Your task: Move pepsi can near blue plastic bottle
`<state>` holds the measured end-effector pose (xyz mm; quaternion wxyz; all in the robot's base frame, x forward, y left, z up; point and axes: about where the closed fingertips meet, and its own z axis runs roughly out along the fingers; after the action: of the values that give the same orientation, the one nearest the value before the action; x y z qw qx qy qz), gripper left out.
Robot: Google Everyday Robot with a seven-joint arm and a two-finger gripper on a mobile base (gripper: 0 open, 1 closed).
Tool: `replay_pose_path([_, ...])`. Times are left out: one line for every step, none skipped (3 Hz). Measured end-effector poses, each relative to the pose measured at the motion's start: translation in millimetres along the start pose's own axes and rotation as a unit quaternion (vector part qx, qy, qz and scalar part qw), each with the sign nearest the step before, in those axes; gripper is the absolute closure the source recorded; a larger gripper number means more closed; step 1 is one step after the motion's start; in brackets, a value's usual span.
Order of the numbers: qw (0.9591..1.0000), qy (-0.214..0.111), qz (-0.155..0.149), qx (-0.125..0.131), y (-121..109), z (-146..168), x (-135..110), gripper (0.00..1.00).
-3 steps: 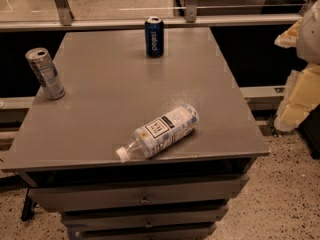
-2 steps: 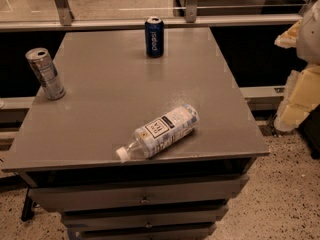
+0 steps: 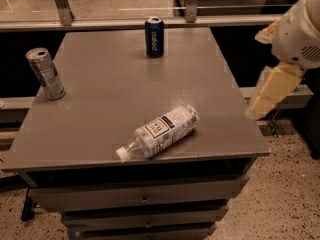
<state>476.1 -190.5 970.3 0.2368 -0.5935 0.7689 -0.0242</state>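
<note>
Standing upright, the pepsi can (image 3: pixel 154 37) is well apart from the hand (image 3: pixel 270 91).

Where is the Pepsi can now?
The pepsi can stands at the far edge of the table, beyond the blue plastic bottle; the gripper hangs right of the table.

pepsi can (image 3: pixel 154 36): white "pepsi" down its side
blue plastic bottle (image 3: pixel 161 131): label print unreadable
gripper (image 3: pixel 261 103): beyond table (image 3: pixel 100 114) right edge
</note>
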Motion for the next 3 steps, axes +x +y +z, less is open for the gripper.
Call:
replay_pose_path([0.9957, -0.079, 0.035, 0.032, -42, 31, -28, 0.0])
replay_pose_path([0.9827, -0.158, 0.081, 0.054, -87, 62, -60, 0.0])
replay_pose_path([0.9663, -0.206, 0.141, 0.063, -122, 84, -88, 0.0])
